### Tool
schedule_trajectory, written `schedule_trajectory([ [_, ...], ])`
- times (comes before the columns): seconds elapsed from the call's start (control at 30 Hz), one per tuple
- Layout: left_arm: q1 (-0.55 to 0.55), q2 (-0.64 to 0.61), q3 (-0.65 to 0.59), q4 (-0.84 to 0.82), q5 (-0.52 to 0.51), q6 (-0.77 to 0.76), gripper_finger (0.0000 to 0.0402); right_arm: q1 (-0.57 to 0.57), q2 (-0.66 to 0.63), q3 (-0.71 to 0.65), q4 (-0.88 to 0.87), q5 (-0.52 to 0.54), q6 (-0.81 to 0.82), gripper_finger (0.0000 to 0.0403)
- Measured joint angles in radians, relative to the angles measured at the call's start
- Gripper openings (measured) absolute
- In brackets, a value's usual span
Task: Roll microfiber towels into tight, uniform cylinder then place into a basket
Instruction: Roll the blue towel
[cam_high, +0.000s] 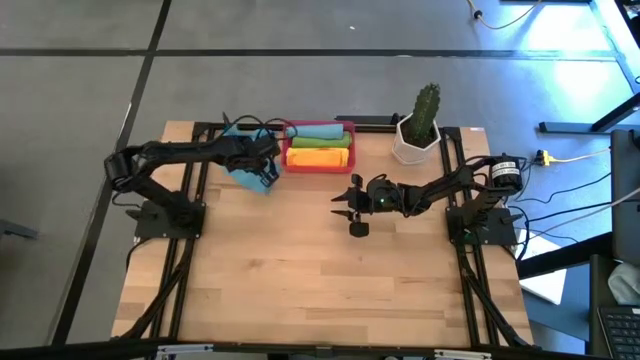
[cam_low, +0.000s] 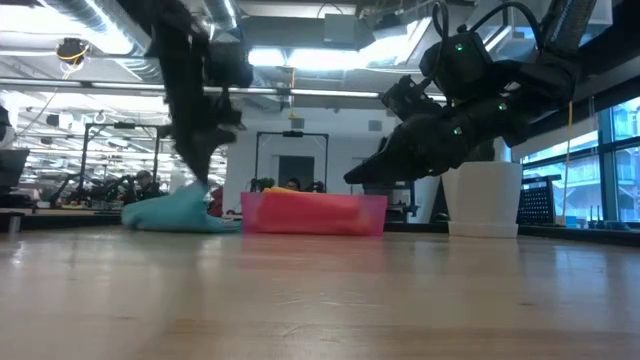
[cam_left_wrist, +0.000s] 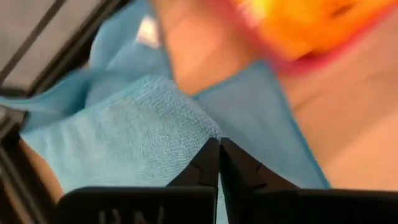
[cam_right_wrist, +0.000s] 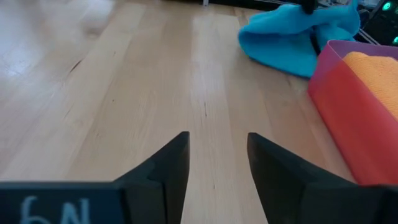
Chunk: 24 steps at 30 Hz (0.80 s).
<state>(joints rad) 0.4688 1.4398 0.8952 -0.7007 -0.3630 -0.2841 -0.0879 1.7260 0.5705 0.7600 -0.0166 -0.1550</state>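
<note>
A teal blue microfiber towel (cam_high: 247, 172) lies crumpled on the table just left of the red basket (cam_high: 320, 169). My left gripper (cam_high: 267, 168) is over the towel, shut on it. The basket (cam_low: 315, 215) holds rolled towels in light blue, green and yellow-orange (cam_high: 320, 157). My right gripper (cam_high: 346, 213) hovers open above bare wood at mid-table, right of the towel, with nothing between its fingers (cam_right_wrist: 217, 155). My left gripper pinches a raised fold of the blue towel (cam_left_wrist: 214, 132) between its two fingertips; how many layers, I cannot tell. The fingers come from above, slanting down. The cloth is drawn up into a peak (cam_low: 196, 190) under them, and the rest (cam_low: 170, 216) lies slack on the table.
A white pot with a green cactus (cam_high: 418, 130) stands at the far right, behind my right arm. The near half of the wooden table (cam_high: 320, 290) is bare wood. Black frame rails (cam_high: 190, 250) run along both sides.
</note>
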Motion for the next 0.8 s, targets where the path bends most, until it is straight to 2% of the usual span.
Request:
schedule_trajectory([
  [0.13,-0.09,-0.042,0.052,-0.028,0.007,-0.002,0.0,0.0,0.0,0.0,0.002,0.0,-0.01,0.0163],
  [0.3,-0.226,-0.102,0.096,-0.048,-0.008,-0.096,0.0,0.0,0.0,0.0,0.009,0.0,-0.009,0.0163],
  [0.43,-0.385,-0.113,0.092,-0.044,-0.062,-0.207,0.0,0.0,0.0,0.0,0.023,-0.001,0.011,0.0163],
  [0.53,-0.514,-0.099,0.067,-0.023,-0.148,-0.302,0.0,0.0,0.0,0.0,0.032,-0.003,0.042,0.0163],
  [0.6,-0.595,-0.085,0.036,0.043,-0.216,-0.353,0.0,0.0,0.0,0.0,0.045,-0.011,0.043,0.0163],
  [0.67,-0.663,-0.065,-0.003,0.182,-0.277,-0.363,0.0,0.001,0.0,0.0,0.066,-0.019,0.056,0.0163],
  [0.8,-0.757,-0.015,-0.083,0.452,-0.339,-0.294,0.0,0.001,0.0,0.0,0.128,-0.084,0.13,0.0163],
])
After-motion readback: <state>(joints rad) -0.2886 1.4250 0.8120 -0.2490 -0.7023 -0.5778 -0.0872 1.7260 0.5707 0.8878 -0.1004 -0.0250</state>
